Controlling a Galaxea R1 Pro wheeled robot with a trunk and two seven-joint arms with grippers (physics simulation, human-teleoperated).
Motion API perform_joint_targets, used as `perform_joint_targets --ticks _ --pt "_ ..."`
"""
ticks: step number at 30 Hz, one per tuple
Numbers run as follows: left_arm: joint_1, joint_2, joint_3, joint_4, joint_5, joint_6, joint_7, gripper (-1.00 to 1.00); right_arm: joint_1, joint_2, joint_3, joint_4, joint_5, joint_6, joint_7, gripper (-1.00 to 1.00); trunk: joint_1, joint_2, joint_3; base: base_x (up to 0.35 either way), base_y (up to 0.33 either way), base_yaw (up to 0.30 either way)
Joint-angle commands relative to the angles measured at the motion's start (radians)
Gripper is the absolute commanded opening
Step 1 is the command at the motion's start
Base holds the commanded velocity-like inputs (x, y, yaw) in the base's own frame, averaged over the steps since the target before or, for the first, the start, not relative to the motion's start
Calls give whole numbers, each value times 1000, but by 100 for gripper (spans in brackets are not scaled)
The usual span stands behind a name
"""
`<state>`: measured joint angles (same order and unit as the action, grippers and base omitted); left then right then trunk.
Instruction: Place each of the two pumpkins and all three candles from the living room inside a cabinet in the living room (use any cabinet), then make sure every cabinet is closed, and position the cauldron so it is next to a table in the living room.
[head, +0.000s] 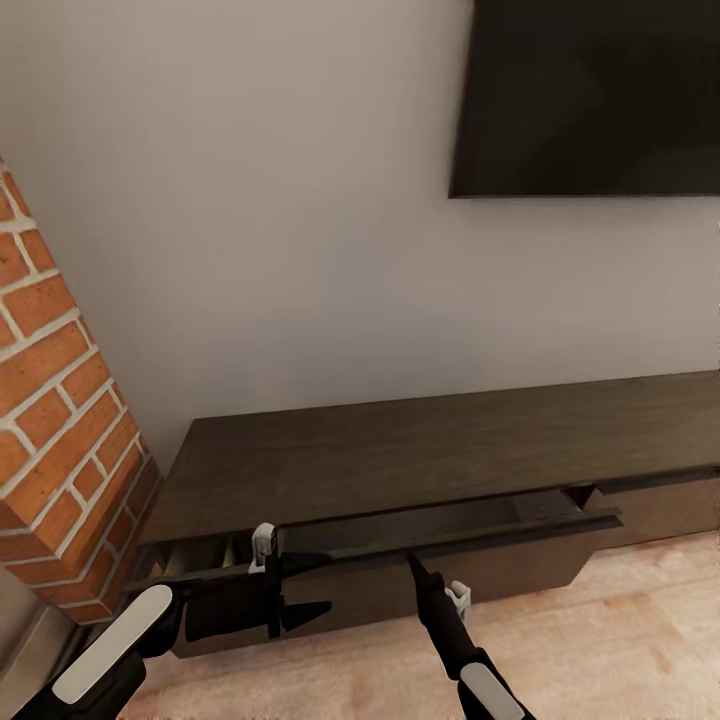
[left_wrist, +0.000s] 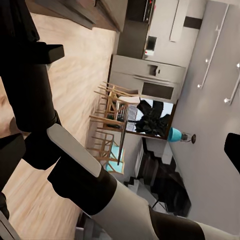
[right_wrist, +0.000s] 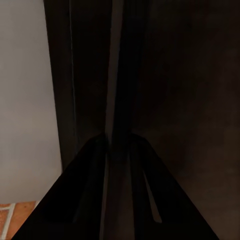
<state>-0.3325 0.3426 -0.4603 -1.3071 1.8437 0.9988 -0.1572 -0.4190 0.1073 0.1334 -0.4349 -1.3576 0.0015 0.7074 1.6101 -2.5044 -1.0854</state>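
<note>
Right gripper (head: 418, 566) pointed its black fingers at the top edge of the cabinet's (head: 430, 440) pulled-out drawer front (head: 450, 575), near the middle of that edge; its fingers looked a little apart, gripping that edge between them. Left gripper (head: 305, 590) lay level across the front's left part, its opening impossible to judge. That drawer stood partly out from the cabinet, beside a brick column (head: 60, 440). Bare wooden floor (head: 620, 640) spread open to the right. A dark screen (head: 590, 95) hung on the wall above.

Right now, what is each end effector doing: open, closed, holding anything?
Left end effector: cannot be told, beside the cabinet drawer front.
Right end effector: closed, holding the drawer front's top edge.
</note>
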Motion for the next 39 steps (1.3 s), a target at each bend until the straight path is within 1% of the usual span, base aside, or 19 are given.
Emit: perform_joint_targets --ticks 1,10,16,28,39 --pt "0 1 -1 0 -7 0 -10 100 -1 -1 -18 -16 -31 2 10 -100 -1 -1 -1 -154 0 0" --pt "0 1 -1 0 -8 0 -10 100 -1 -1 -18 -16 -32 3 10 -100 -1 -1 -1 -77 -4 0" --pt "0 1 -1 0 -7 0 -10 100 -1 -1 -18 -16 -32 4 9 -100 -1 -1 -1 -47 -100 0" --pt "0 1 -2 0 -8 0 -10 100 -1 -1 -18 -16 -32 9 9 -100 -1 -1 -1 -141 -46 0" --pt "0 1 -2 0 -7 0 -10 100 -1 -1 -18 -16 -31 11 9 -100 -1 -1 -1 -224 0 0"
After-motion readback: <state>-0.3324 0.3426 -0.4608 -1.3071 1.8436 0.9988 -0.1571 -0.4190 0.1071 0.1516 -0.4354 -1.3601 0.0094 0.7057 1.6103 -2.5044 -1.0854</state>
